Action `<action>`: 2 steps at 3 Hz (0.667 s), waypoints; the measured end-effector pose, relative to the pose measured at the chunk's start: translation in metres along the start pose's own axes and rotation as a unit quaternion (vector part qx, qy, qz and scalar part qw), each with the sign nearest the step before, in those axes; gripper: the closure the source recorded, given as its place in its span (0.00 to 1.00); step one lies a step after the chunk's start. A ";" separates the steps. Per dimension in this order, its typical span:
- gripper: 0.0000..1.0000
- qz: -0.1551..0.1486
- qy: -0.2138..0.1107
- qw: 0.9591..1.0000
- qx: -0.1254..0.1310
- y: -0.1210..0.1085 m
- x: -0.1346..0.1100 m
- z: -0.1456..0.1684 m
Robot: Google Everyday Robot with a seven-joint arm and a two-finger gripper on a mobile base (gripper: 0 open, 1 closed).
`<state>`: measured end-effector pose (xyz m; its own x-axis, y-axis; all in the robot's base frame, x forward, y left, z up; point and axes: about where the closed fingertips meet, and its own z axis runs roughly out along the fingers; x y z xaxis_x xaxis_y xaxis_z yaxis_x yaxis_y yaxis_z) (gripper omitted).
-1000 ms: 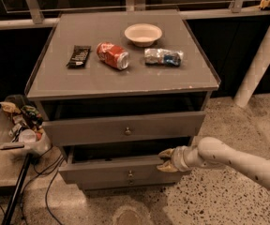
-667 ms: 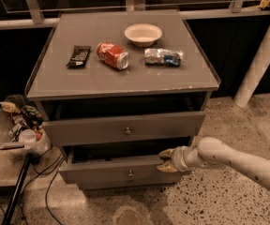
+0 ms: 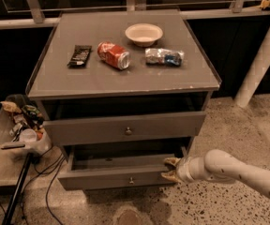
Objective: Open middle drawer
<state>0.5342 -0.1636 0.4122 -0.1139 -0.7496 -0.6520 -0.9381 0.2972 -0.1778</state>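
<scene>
The middle drawer is the lower of the two grey drawers that show. It has a small round knob and stands pulled out, with its shallow grey box showing. My gripper is at the right end of its front panel. Its two tan fingers stand apart, one above and one below the panel's top edge. The white arm reaches in from the lower right.
The taller grey drawer above is also pulled out a little. On the cabinet top lie a dark snack bag, a red can, a white bowl and a crushed bottle. A bin and cables are at the left.
</scene>
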 end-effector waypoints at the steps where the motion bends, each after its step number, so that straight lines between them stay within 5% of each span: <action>1: 1.00 0.000 0.000 1.000 0.000 0.000 -0.001 -0.001; 2: 0.82 0.000 0.000 1.000 0.000 0.000 -0.001 -0.001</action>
<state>0.5340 -0.1634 0.4137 -0.1138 -0.7496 -0.6520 -0.9382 0.2971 -0.1777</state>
